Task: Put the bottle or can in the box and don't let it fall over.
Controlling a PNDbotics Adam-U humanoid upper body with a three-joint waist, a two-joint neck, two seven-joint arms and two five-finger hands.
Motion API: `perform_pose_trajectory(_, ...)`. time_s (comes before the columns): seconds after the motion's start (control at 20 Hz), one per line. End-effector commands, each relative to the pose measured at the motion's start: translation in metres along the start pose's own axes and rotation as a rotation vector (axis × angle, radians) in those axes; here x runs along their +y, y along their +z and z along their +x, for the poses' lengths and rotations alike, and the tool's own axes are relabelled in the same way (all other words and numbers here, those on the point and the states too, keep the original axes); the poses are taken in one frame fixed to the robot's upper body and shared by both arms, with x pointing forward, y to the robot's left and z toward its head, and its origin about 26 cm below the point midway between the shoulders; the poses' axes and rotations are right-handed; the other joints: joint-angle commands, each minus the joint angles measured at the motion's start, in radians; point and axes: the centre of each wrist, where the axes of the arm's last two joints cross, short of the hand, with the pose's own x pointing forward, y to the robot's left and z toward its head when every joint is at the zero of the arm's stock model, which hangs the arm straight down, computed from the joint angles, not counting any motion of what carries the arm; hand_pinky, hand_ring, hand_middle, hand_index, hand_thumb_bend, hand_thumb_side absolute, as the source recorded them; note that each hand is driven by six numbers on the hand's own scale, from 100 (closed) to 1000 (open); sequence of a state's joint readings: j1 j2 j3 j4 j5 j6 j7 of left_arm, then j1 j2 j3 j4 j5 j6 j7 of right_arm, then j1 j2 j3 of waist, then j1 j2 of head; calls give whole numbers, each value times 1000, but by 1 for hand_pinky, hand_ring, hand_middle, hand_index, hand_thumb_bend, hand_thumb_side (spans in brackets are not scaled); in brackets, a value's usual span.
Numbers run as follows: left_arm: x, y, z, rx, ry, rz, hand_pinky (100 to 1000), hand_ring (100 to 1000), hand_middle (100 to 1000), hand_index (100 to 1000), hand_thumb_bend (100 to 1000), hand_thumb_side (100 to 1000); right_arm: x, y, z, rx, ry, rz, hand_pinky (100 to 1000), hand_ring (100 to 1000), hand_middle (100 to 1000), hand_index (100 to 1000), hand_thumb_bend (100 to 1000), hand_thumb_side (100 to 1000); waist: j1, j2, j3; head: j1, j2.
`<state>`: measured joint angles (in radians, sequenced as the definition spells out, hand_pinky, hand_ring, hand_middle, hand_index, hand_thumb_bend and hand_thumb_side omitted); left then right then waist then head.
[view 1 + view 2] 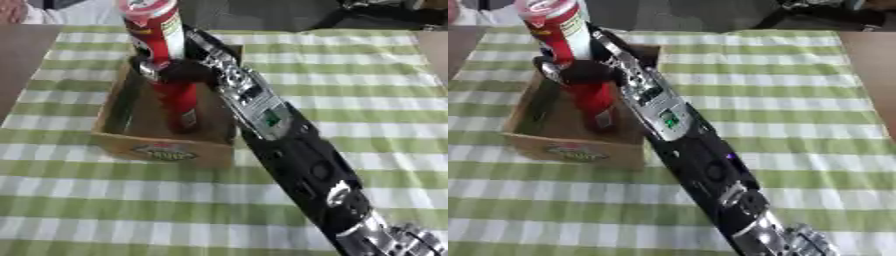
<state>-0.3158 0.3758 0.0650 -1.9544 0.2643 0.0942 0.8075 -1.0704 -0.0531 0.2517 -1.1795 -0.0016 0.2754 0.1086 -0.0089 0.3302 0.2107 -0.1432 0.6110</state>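
The right hand (179, 70) is wrapped round the middle of a tall red can (166, 60), which stands upright inside the cardboard box (162, 150), its base apparently on the box floor. The box sits near the far left corner of the table (367, 75), on the green checked cloth. The left hand shows in neither view.

Judgement: the step in hand is the release. The fingers should spread without dragging the can sideways, and the hand should draw back past the box's right wall (the arm lies close over it), leaving the can standing.

The can's label and the mark on the box's near wall carry printing that cannot be read.
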Motion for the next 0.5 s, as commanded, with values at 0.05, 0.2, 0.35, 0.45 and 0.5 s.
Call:
perform_pose_trajectory(0.05,3,-5,7,-31,-7,-3,681,706,651,719,296,594,-8,0,9,-25,26,11,1000,1000,1000,1000,232,177,8,-30,1,2,0)
perform_pose_trajectory(0.2,4,-5,6,-29,-10,-4,681,705,650,719,295,592,-6,1,7,-9,12,51,1000,1000,1000,1000,100,100,12,-33,-2,2,-1)
perform_pose_trajectory(0.35,5,-5,5,-27,-14,-2,681,704,649,719,296,590,-13,3,8,-3,6,72,1000,1000,1000,1000,100,100,13,-35,-5,3,-1)
perform_pose_trajectory(0.45,6,-4,5,-26,-17,0,681,704,649,719,296,591,-16,4,9,-3,8,78,1000,1000,1000,1000,100,100,14,-36,-8,6,0)
perform_pose_trajectory(0.5,6,-4,5,-25,-18,0,680,704,649,719,296,592,-18,5,10,-6,8,77,1000,1000,1000,1000,100,100,14,-37,-9,7,1)
